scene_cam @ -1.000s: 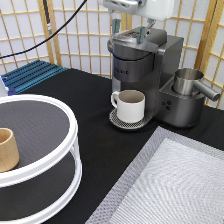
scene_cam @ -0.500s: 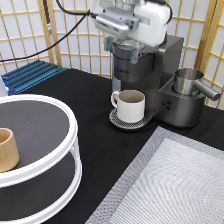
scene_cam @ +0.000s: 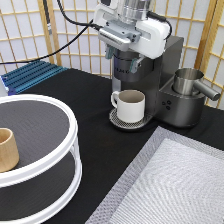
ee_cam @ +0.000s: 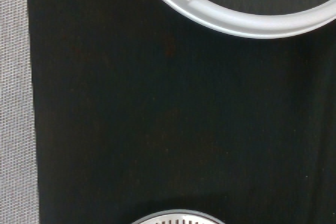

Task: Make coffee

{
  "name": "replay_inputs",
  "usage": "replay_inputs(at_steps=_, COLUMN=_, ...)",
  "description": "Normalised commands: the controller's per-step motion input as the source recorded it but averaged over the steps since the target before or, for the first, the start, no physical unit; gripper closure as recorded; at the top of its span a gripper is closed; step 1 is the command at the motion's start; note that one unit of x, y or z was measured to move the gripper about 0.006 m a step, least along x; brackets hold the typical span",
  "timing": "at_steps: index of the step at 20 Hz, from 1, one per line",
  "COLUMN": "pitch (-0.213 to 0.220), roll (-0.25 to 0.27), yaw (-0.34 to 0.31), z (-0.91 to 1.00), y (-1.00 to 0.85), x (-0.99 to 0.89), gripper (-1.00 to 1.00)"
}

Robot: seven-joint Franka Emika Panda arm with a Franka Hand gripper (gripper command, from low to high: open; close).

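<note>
Gripper (scene_cam: pixel 131 64) of the white robot arm hangs before the dark grey coffee machine (scene_cam: pixel 167 85), above the white handled mug (scene_cam: pixel 131 105); its fingers are parted. Coffee pod unseen. Tan wooden cup (scene_cam: pixel 7 149) at eight o'clock.

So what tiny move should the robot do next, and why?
Probably ease the hand a little lower in front of the coffee machine. The hand hangs right at the machine's top, and the white mug already sits on the drip tray under the spout.
</note>
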Motion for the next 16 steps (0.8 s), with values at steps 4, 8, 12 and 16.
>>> replay_inputs(at_steps=4, pitch=-0.113, roll=0.000, yaw=0.000, z=-0.43, y=-0.07, x=-0.31, gripper=-1.00)
replay_inputs(at_steps=8, pitch=-0.125, roll=0.000, yaw=0.000, z=-0.32, y=-0.04, x=-0.37, gripper=-1.00)
replay_inputs(at_steps=12, pitch=-0.103, roll=-0.004, yaw=0.001, z=0.06, y=0.01, x=-0.39, gripper=-1.00)
replay_inputs(at_steps=16, pitch=-0.102, roll=0.000, yaw=0.007, z=0.17, y=-0.03, x=-0.27, gripper=-1.00)
